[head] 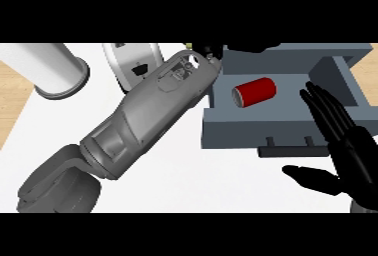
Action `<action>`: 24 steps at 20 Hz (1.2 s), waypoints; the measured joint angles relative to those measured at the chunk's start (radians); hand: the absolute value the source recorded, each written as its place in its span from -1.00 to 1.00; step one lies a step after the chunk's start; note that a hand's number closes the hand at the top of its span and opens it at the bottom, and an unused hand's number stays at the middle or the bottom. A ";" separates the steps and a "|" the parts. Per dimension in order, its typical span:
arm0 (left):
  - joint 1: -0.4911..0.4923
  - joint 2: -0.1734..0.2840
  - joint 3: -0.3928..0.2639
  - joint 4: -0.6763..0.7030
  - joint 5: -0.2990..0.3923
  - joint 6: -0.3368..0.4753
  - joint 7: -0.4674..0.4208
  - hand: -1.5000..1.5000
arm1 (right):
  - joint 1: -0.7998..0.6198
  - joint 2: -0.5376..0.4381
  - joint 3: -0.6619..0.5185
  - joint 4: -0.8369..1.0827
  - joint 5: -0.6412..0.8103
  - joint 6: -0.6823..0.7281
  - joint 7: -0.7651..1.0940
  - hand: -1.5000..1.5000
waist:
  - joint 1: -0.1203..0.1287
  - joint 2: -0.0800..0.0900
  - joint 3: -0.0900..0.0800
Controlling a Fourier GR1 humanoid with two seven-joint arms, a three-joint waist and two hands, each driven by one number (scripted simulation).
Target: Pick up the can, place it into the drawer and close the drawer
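Can (pixel 255 92) lies on its side in the open drawer (pixel 221 120) — right hand (pixel 347 150) nearest, flat open, empty; left hand (pixel 214 50) probably off it — fingers hidden, can't tell.

Left forearm (pixel 148 115): grey, smooth segmented shell, darker grey panel lines, bulkier rounded elbow section, small recessed fittings at the wrist end by the drawer (pixel 221 135). Left hand (pixel 214 50): black, mostly cut off by the picture's top edge. Right hand (pixel 347 150): matte black, long slim fingers, thick thumb, over the drawer's front right corner.
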 measured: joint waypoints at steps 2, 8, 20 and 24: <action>-0.002 0.014 0.003 -0.017 -0.007 -0.004 0.020 -1.00 | -0.012 0.006 0.028 0.067 0.072 -0.033 0.001 -1.00 | 0.012 -0.003 0.000; 0.038 0.072 0.005 -0.092 -0.045 -0.005 0.078 -1.00 | -0.060 0.055 0.036 0.281 0.172 -0.185 -0.044 -1.00 | 0.026 -0.007 0.000; 0.157 0.254 -0.026 -0.360 -0.115 -0.018 0.243 -1.00 | -0.290 0.079 -0.055 0.685 0.267 -0.407 -0.110 -1.00 | 0.053 -0.025 -0.019; 0.180 0.310 -0.034 -0.444 -0.128 -0.021 0.308 -1.00 | -0.358 0.074 -0.080 0.801 0.305 -0.475 -0.124 -1.00 | 0.062 -0.028 -0.022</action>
